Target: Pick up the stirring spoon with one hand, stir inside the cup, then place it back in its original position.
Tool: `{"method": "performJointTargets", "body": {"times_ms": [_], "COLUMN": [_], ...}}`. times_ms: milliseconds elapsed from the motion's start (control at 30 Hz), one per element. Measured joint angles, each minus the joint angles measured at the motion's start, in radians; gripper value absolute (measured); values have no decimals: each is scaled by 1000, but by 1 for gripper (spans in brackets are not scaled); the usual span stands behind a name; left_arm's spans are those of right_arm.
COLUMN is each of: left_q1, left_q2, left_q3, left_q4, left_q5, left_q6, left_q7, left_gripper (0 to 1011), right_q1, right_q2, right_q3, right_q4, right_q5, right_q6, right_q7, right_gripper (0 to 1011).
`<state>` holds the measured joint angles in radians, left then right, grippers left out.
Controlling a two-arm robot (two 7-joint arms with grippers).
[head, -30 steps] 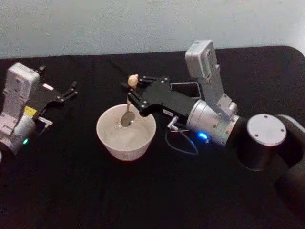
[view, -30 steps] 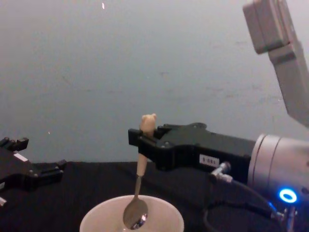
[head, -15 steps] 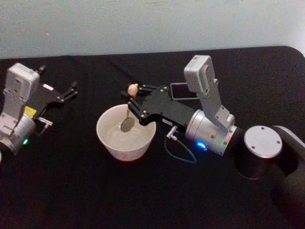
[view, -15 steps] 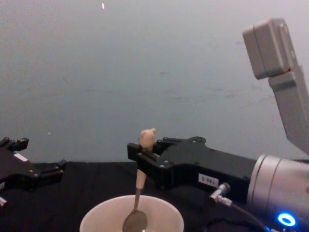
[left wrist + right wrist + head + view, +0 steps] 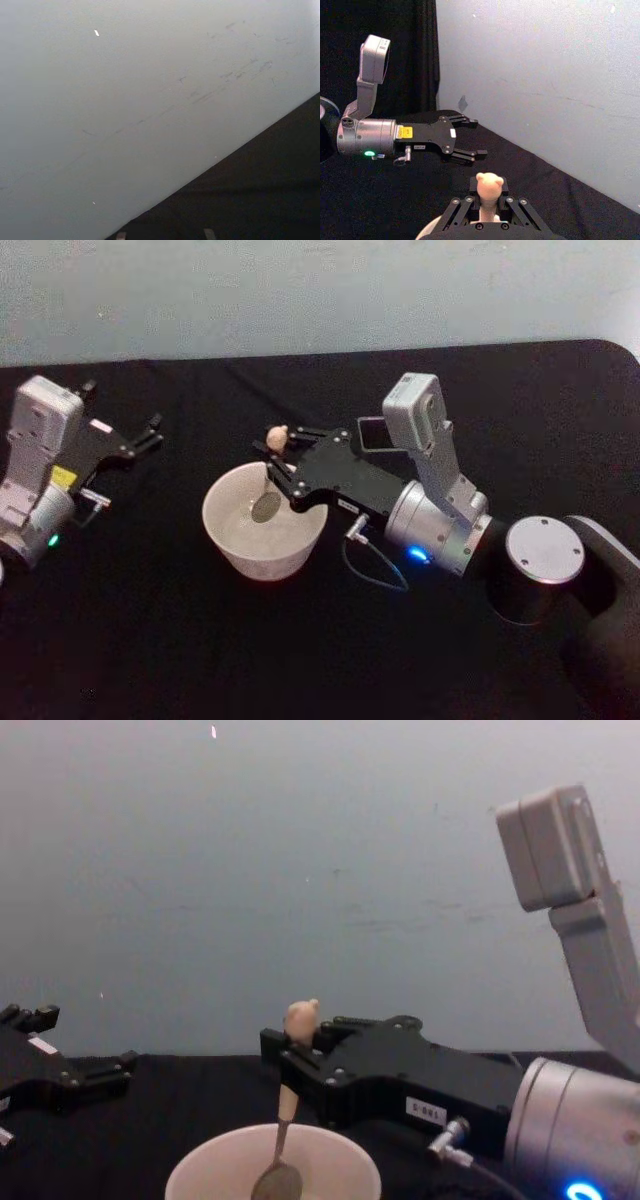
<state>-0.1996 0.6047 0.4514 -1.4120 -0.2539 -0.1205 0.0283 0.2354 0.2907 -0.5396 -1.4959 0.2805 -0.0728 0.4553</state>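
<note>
Near the middle of the head view, the right gripper pinches the stirring spoon by its beige handle, just under the little animal head. The spoon hangs almost upright with its dark bowl down inside the cup, left of centre on the black table. Just right of centre, the dark square holder peeks from behind that arm. Left of centre in the right wrist view, the left gripper hovers with its fingers spread, holding nothing.
</note>
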Motion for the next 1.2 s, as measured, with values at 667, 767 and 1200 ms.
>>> {"method": "performJointTargets", "body": {"times_ms": [667,767,1200], "left_q1": [0,0,0], "left_q2": [0,0,0], "left_q3": [0,0,0], "left_q4": [0,0,0], "left_q5": [0,0,0], "left_q6": [0,0,0], "left_q7": [0,0,0], "left_gripper": [1001,1001,1001], "right_q1": [-14,-22,-61], "right_q2": [6,18,68], "right_q3": [16,22,33], "right_q4": [-2,-17,-81], "right_q5": [-22,-16,7], "right_q6": [-16,-13,7], "right_q7": [14,20,40], "right_gripper": [197,197,197]}}
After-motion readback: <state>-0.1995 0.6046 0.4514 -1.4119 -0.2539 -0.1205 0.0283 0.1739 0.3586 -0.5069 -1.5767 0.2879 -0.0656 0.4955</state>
